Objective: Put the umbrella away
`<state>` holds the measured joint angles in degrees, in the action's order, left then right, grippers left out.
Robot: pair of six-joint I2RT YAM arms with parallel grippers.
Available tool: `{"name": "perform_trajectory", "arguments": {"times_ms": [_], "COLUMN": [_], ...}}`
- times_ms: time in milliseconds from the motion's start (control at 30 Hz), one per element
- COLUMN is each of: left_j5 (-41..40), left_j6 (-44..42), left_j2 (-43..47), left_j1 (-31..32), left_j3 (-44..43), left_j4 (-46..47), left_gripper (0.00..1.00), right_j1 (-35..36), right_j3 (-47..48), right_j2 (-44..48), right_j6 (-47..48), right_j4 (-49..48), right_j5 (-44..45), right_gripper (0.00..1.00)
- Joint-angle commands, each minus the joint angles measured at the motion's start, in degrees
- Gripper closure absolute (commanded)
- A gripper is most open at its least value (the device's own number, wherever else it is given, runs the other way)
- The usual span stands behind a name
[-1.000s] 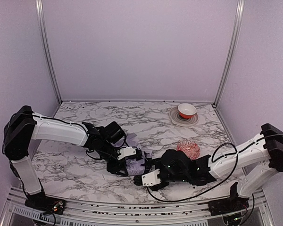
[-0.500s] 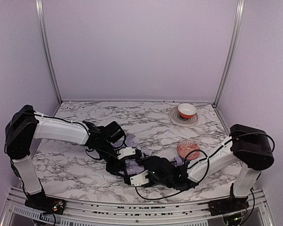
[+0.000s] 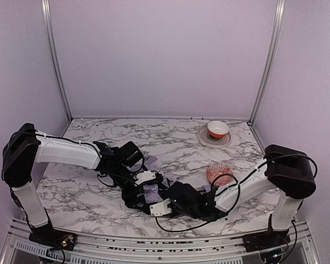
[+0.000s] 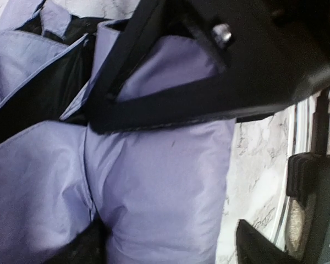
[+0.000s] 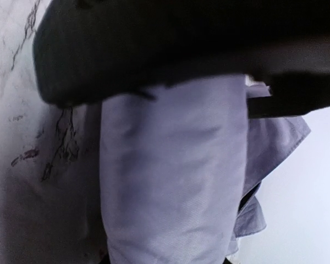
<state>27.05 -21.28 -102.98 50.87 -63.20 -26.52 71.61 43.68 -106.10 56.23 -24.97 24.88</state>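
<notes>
The umbrella (image 3: pixel 152 192) lies folded near the table's front edge, a bundle of pale lavender fabric with black folds. Both grippers meet over it. In the left wrist view the umbrella (image 4: pixel 154 187) fills the frame. My left gripper (image 4: pixel 170 250) is open, one finger against the bundle and the other apart from it over bare marble. In the right wrist view the umbrella (image 5: pixel 170 176) fills the gap of my right gripper (image 5: pixel 164 258), which is shut on it. From above, the left gripper (image 3: pixel 144 187) comes from the left and the right gripper (image 3: pixel 160 199) from the right. The handle and a bit of shaft show behind the right gripper.
A red patterned bowl (image 3: pixel 219 174) sits just behind the right arm's forearm. At the back right a red-and-white bowl (image 3: pixel 218 130) stands on a grey plate (image 3: pixel 213 141). A metal rail (image 3: pixel 154 242) runs along the front edge.
The right arm has swung left onto the umbrella and its jaws have closed on the fabric. The left gripper has let go and opened wide, staying in place.
</notes>
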Motion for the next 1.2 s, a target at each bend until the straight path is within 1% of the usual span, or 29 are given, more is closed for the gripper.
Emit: {"name": "perform_trajectory", "arguments": {"times_ms": [0,100,167,267,333,433,500,533,567,700,800,900,967,1067,1100,1167], "left_j5": [-11.84,-17.48,-18.59,-17.94,-17.04,-17.05,-17.55,-18.31,-19.23,-26.32,-28.87,-31.62,-33.65,-38.56,-40.72,-43.88], "left_j6": [4.85,5.95,5.92,4.91,3.32,0.51,-1.49,-2.45,-3.5,-7.8,-9.7,-11.94,-13.88,-17.76,-18.9,-20.44], "left_j2": [5.84,13.34,19.62,29.69,36.14,43.46,46.49,47.41,48.1,47.81,45.15,40.93,37.6,31.8,29.68,25.88], "left_j1": [-1.2,-1.21,-1.2,-1.06,-0.9,0.15,1.52,2.46,3.49,9.08,12.56,15.71,17.49,19.71,20.05,20.14], "left_j3": [5.2,10.07,13.73,20.36,26.31,32.27,34.17,34.68,35.07,35.53,34.36,32.98,32.29,30.95,30.33,28.95], "left_j4": [2.35,10.16,15.53,23.93,29.58,36.02,36.99,36.79,36.28,33.13,30.08,28.55,28.21,28.33,28.41,28.83], "left_gripper": [0.01,0.01,0.01,0.01,0.01,0.01,0.04,0.07,0.12,0.32,0.36,0.37,0.36,0.19,0.16,0.13], "right_j1": [-0.35,-0.38,-0.42,-0.63,-1.12,-3.06,-4.81,-5.83,-6.86,-10.8,-12.98,-14.04,-14.7,-15.88,-16.04,-16.07], "right_j3": [1.38,2.6,3.48,5.38,7.22,10.94,13.89,15.28,16.57,21.15,24.42,26.54,27.43,28.63,29.01,29.71], "right_j2": [2.13,2.35,2.11,1.13,0.1,-1.68,-3.28,-4.13,-4.97,-8.39,-11.73,-14.98,-16.67,-18.84,-19.39,-20.02], "right_j6": [-7.34,-11.7,-14.21,-17.96,-21.7,-25.87,-28.11,-29.17,-30.1,-32.63,-33.61,-34.01,-33.63,-33.19,-32.83,-31.66], "right_j4": [11.5,17.56,22.31,28.76,33.38,40.92,46.91,49.06,51.36,58.5,62.57,64.52,65.51,66.96,67.65,68.81], "right_j5": [-4.3,-7.23,-9.18,-12.04,-14.64,-21.61,-27.57,-30.04,-32.76,-44.5,-52.43,-54.21,-55.99,-59.29,-59.89,-61.04], "right_gripper": [0.84,0.86,0.86,0.88,0.88,0.88,0.88,0.88,0.89,0.88,0.87,0.88,0.88,0.88,0.89,0.89]}}
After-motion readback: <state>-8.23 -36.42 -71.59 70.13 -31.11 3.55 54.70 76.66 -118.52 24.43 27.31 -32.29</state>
